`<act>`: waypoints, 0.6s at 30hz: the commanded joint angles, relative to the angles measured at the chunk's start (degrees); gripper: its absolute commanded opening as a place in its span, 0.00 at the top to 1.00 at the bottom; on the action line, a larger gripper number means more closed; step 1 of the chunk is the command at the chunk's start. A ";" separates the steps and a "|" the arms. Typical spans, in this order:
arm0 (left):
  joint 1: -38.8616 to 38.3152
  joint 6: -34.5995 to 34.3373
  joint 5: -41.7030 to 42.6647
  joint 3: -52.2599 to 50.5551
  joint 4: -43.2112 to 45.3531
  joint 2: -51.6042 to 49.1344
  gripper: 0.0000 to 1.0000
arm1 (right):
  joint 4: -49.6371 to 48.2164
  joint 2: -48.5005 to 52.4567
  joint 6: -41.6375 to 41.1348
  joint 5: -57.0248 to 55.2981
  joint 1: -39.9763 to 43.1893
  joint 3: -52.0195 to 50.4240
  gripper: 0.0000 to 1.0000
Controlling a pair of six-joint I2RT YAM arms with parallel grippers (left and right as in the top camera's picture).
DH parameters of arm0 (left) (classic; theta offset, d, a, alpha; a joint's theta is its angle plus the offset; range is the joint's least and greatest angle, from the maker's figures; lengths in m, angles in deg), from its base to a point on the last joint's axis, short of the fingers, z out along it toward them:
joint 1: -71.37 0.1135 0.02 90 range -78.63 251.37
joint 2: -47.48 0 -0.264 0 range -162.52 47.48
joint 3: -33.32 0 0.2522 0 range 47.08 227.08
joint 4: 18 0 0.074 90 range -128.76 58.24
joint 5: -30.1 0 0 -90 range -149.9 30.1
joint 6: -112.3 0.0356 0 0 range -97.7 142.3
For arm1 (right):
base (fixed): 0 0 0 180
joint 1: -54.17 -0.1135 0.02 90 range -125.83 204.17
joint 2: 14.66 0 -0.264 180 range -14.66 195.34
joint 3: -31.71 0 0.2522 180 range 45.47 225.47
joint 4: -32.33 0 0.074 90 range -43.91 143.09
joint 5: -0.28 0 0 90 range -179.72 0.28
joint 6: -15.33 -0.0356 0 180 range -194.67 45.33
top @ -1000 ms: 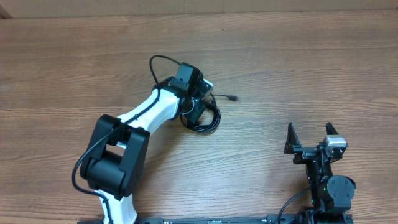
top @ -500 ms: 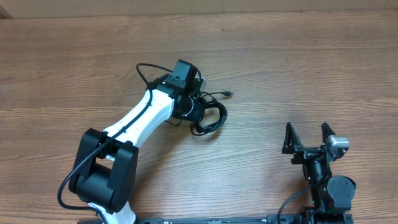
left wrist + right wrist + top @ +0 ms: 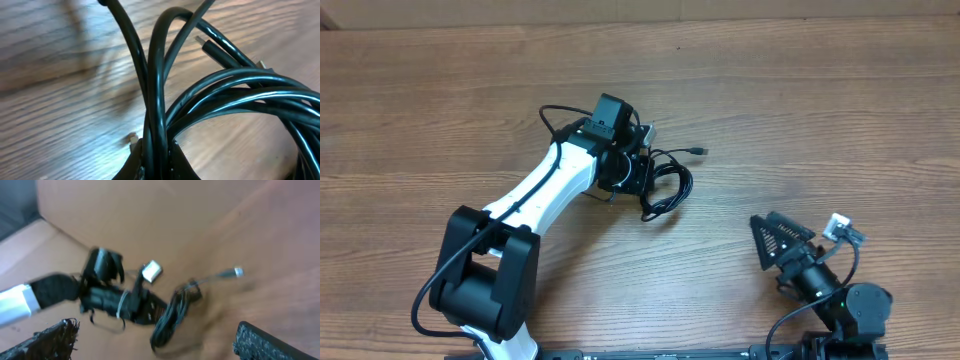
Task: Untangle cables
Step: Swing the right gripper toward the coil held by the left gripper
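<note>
The cables (image 3: 668,186) form a tangled black bundle of loops held above the wooden table, with one thin end and its small plug (image 3: 699,151) sticking out to the right. My left gripper (image 3: 638,177) is shut on the bundle's left side. In the left wrist view, its jaws (image 3: 156,152) pinch several black strands, and the loops (image 3: 235,95) spread to the right. My right gripper (image 3: 761,243) stands open, tipped to the left, well short of the bundle. The blurred right wrist view shows the bundle (image 3: 172,315) and a silver plug (image 3: 238,272) beyond the open fingers (image 3: 272,345).
The left arm (image 3: 545,190) slants across the table's middle from its base (image 3: 485,280) at the front left. A small pale tag (image 3: 151,271) sits on the left wrist. The table's far edge (image 3: 640,20) runs along the top.
The left gripper shifted the bundle slightly right, and the loose plug end moved right too. The right gripper, upright before, has tipped over and swung left toward the bundle, still open.
</note>
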 commanded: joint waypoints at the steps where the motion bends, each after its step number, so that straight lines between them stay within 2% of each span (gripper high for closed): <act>1: 0.09 1.68 -7.39 1.44 -0.61 2.14 0.81 | 4.48 1.29 4.33 2.91 0.20 3.82 0.00; 2: 0.09 1.66 -7.39 1.44 -0.92 2.14 0.73 | 7.87 2.40 5.97 2.91 0.20 5.53 0.00; 3: 0.09 1.01 -7.39 1.44 -1.40 2.14 0.56 | 12.50 4.15 8.04 2.86 0.20 7.89 0.00; 5: 0.09 1.03 -7.13 1.44 -1.95 2.14 0.46 | 17.00 6.45 9.88 2.49 0.20 10.49 0.00; 6: -0.09 1.11 -7.17 1.44 -3.06 2.14 0.41 | 23.10 10.56 12.76 1.75 0.20 14.73 0.00; 9: -0.15 2.97 -7.15 1.44 -3.74 2.14 0.38 | 29.27 16.46 16.57 1.64 0.20 19.93 0.00; 11: -0.17 8.37 -7.15 1.44 -3.65 2.14 0.38 | 31.76 20.52 19.30 4.07 0.20 22.82 0.00; 13: -0.24 16.59 -7.15 1.44 -3.26 2.14 0.39 | 31.04 24.76 23.61 12.52 0.20 24.59 0.00; 15: -0.57 23.63 -7.15 1.42 -2.49 2.14 0.40 | 28.15 27.82 22.95 17.75 0.20 24.65 0.00; 18: -0.96 24.83 -7.17 1.42 -0.70 2.14 0.41 | 26.16 30.60 22.88 17.68 0.20 24.59 0.00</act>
